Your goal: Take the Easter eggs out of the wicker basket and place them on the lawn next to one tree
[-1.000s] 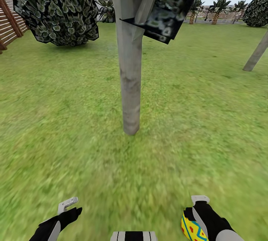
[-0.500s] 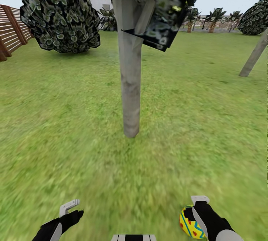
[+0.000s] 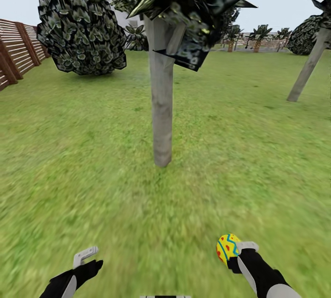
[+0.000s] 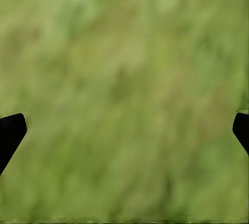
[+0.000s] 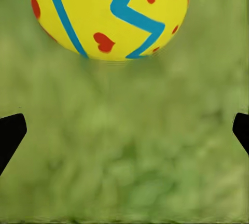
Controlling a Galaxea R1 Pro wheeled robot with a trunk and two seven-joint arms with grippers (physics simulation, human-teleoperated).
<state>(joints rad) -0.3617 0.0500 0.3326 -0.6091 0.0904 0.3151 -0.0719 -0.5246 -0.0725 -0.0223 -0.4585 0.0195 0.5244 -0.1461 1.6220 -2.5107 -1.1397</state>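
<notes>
Change noted against the two earlier head views: the Easter egg [image 3: 227, 248] was tucked between the fingers of the right gripper [image 3: 239, 254] then; now it sits just past the fingertips, off to their inner side. In the right wrist view the egg [image 5: 110, 14] is seen beyond the black fingertips [image 5: 10, 133], which stand wide apart at the picture's edges with nothing between them. So the right gripper is judged spread and the egg let go. Whether the egg is already resting on the lawn [image 3: 82, 151] or still dropping cannot be told; grass under it is blurred.

The head camera has also been tilted up a little: more crown and sky are seen, the trunk base is kept at about the same spot.

The tree [image 3: 162, 118] with the slim grey trunk stands ahead of both grippers, some way beyond the egg. The egg is judged as being laid near this tree, though a gap is left.

The left gripper [image 3: 87, 257] is held low with its fingers apart, nothing in it; only grass [image 4: 124, 99] is seen between them.

Basket and other eggs are not seen here, so count done cannot be told. Rolling on the grass is a possible risk.
</notes>
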